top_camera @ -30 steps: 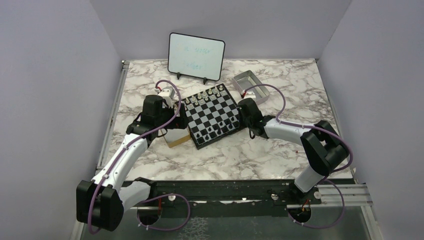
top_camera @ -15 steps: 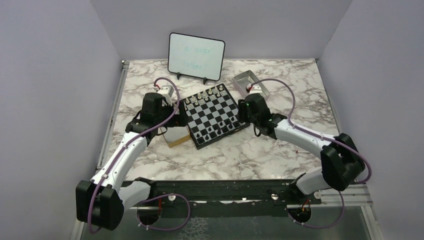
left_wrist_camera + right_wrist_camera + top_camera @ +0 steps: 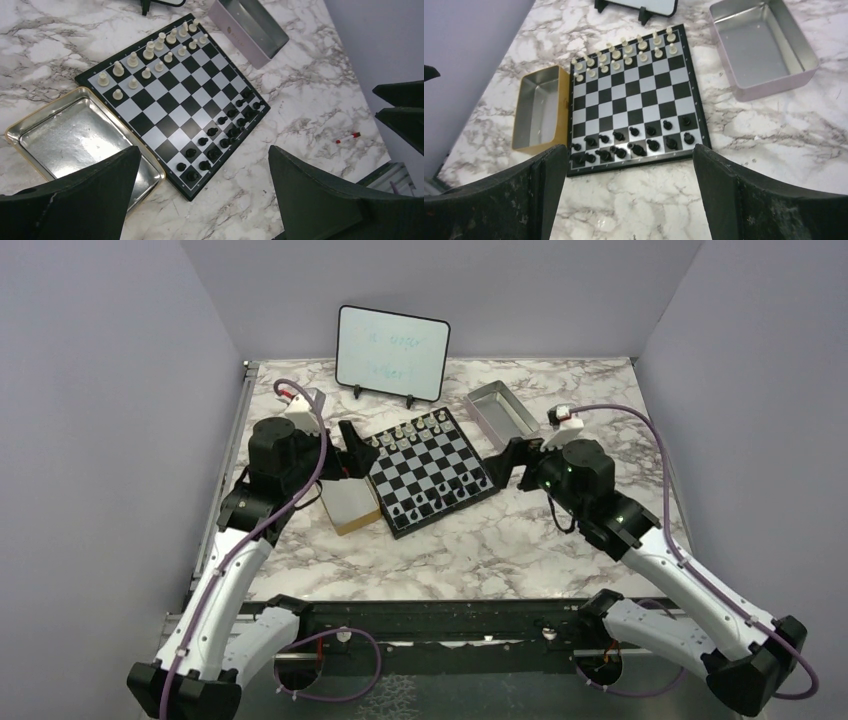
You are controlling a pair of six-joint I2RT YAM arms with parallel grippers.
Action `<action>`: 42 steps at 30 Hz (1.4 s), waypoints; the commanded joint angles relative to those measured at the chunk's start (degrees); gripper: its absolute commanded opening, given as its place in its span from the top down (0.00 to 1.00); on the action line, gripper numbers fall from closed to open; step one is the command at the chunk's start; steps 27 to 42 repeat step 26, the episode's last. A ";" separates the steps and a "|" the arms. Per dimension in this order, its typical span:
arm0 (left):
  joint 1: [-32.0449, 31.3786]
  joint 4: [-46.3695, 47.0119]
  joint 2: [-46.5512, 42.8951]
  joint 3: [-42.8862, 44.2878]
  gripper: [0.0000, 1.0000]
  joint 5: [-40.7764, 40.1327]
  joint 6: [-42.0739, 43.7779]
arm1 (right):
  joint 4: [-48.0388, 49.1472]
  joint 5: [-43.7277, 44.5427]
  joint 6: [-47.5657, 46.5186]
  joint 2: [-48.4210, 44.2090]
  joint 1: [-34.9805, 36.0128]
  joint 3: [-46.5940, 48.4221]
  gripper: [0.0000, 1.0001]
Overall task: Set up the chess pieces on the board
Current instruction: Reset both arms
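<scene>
Both arms hang back from the small square chessboard with black and white checks and a black rim (image 3: 634, 100), probably to keep it in view and avoid knocking pieces. Right end effector (image 3: 630, 160) is released, fingers spread wide, nothing between them. Left end effector (image 3: 202, 165) is the same, released and empty. The tiny black chess pieces (image 3: 639, 148) stand just ahead of the right end effector, on the two rows at the board's near edge. A few sit off-centre. The pale white chess figures (image 3: 642, 56) fill the two rows on the far side from it. The tan open tin box (image 3: 538, 105) touches the board's edge under the left end effector, and the grey metal tray (image 3: 764, 47) sits ahead-right of the right one. Both look emptied. Marble desk (image 3: 520, 540) carries everything. Setup looks close to finished. Only straightening seems to be left.
</scene>
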 commanded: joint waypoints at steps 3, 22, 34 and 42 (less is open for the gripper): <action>0.00 -0.81 -8.07 -3.78 0.01 3.54 -4.10 | -7.53 -5.84 7.21 -6.39 0.02 -3.91 0.00; -0.09 -2.03 -12.91 -6.92 0.01 5.64 -4.45 | -13.66 3.43 5.86 -11.81 -0.01 1.07 0.00; -0.18 -2.18 -13.04 -6.68 0.01 5.27 -4.07 | -14.24 3.61 6.13 -12.13 -0.01 0.66 0.00; -0.18 -2.18 -13.04 -6.68 0.01 5.27 -4.07 | -14.24 3.61 6.13 -12.13 -0.01 0.66 0.00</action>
